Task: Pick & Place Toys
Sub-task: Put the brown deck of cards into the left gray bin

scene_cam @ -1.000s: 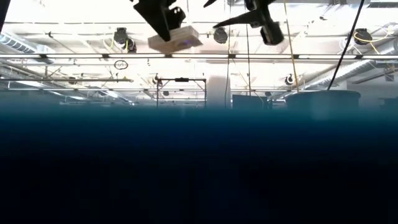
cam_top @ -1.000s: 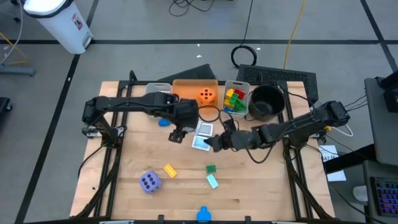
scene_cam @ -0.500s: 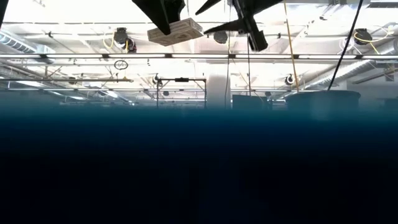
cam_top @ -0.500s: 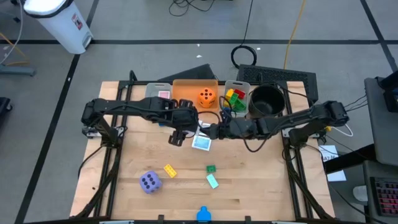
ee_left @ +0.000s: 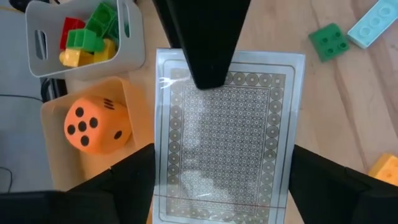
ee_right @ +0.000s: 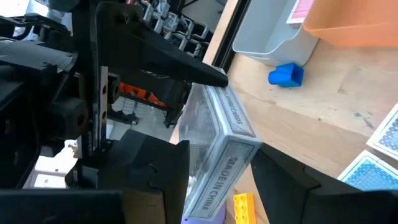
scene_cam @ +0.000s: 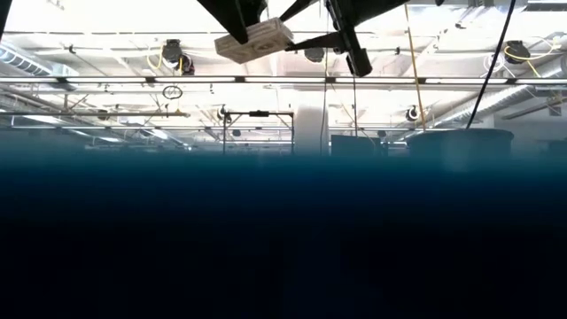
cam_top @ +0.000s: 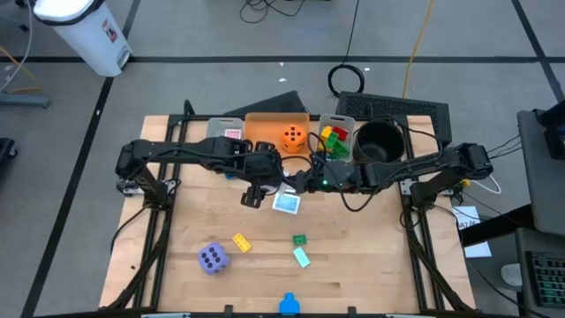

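I have both grippers meeting above mid-table, just in front of the orange bin (cam_top: 275, 125). Between them hangs a clear card box (ee_left: 225, 134): the left gripper (ee_left: 224, 177) has its fingers at the box's two long sides, and a dark finger (ee_left: 205, 43) of the right gripper (ee_right: 214, 171) lies across the box's far end. Right gripper clamps the box by its broad faces. Whether the left jaws press the box or merely flank it, I cannot tell.

Orange die (cam_top: 293, 136) sits in the orange bin. Bricks (cam_top: 333, 141) fill the small grey bin (cam_top: 339, 119). Purple die (cam_top: 212, 258), yellow brick (cam_top: 240, 241), green brick (cam_top: 299, 239) lie on the table (cam_top: 353, 265).
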